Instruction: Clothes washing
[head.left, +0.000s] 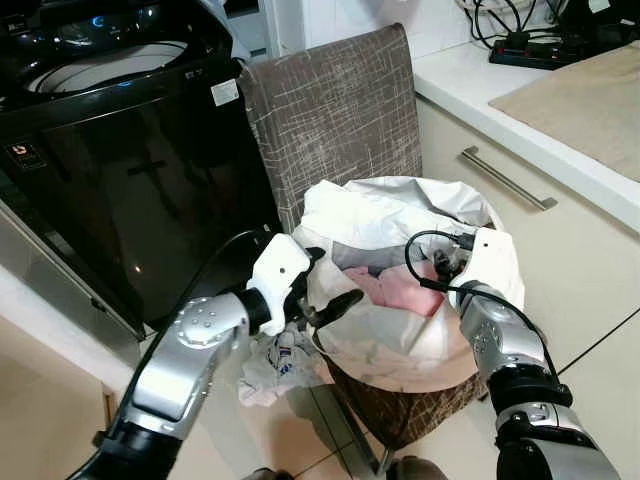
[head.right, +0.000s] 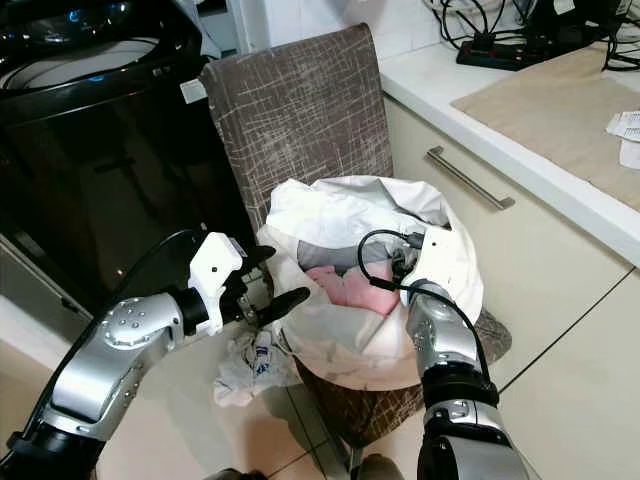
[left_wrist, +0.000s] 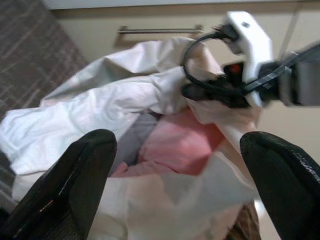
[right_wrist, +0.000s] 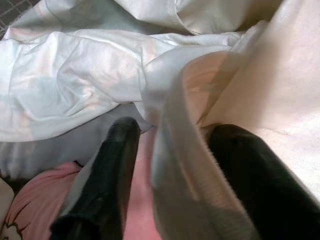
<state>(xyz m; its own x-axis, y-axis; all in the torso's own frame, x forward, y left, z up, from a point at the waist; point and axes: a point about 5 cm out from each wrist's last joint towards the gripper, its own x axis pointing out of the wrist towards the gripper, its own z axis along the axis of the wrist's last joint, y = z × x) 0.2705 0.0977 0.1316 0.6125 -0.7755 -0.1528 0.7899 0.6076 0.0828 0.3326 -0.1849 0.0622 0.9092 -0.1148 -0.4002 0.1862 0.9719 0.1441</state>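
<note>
The washing machine is glossy black, with small blue lights on its top panel. The chair is grey-brown cloth crossed by thin white scratch-like lines. The basket on the chair's seat is plain white cloth. In it lie a white sheet, a pink garment and a grey piece. A crumpled white cloth with faint blue print lies on the pale cream floor tiles. The cabinet front is cream with a steel-grey handle; the counter is white, a tan mat on it, black cables at its far edge. Both arms are silver with white wrist housings and black fingers.
</note>
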